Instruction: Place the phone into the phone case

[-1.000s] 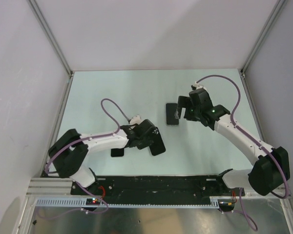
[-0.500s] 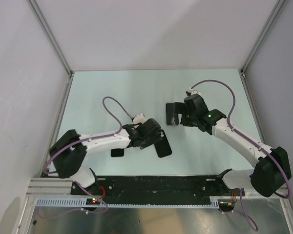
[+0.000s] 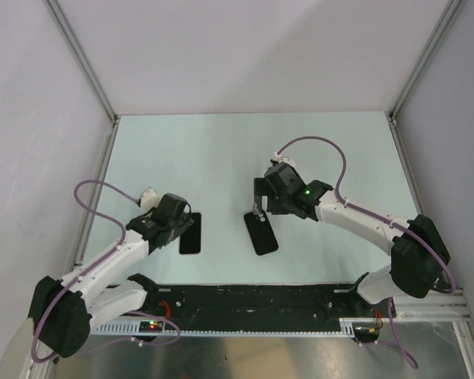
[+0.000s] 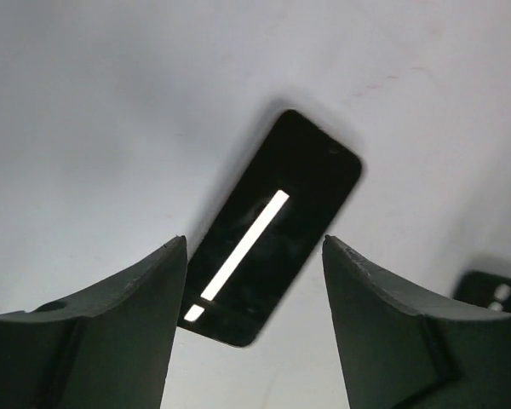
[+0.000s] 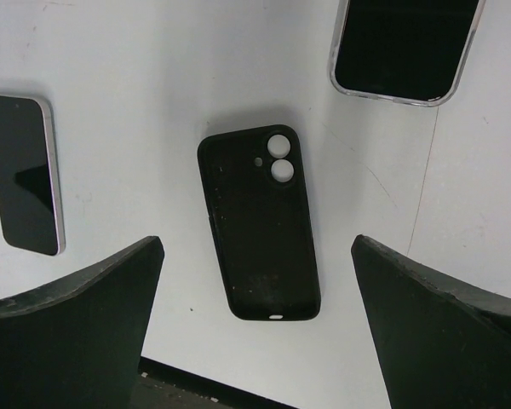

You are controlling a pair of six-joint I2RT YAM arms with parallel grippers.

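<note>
Risk: we judge the fingers could slip off the thin edges of the phone [image 4: 277,226] and skid it across the table [image 3: 182,150].
Cause: it lies flat, screen up, diagonal to the jaws.
Left arm: low, reaching forward; left gripper [image 4: 255,256] apart above the phone, holding nothing.
Right arm: bent inward; right gripper [image 5: 257,247] wide apart, empty, over the phone case [image 3: 261,234].

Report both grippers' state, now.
Left gripper: open, empty, over a phone.
Right gripper: open, empty, over the phone case.
</note>
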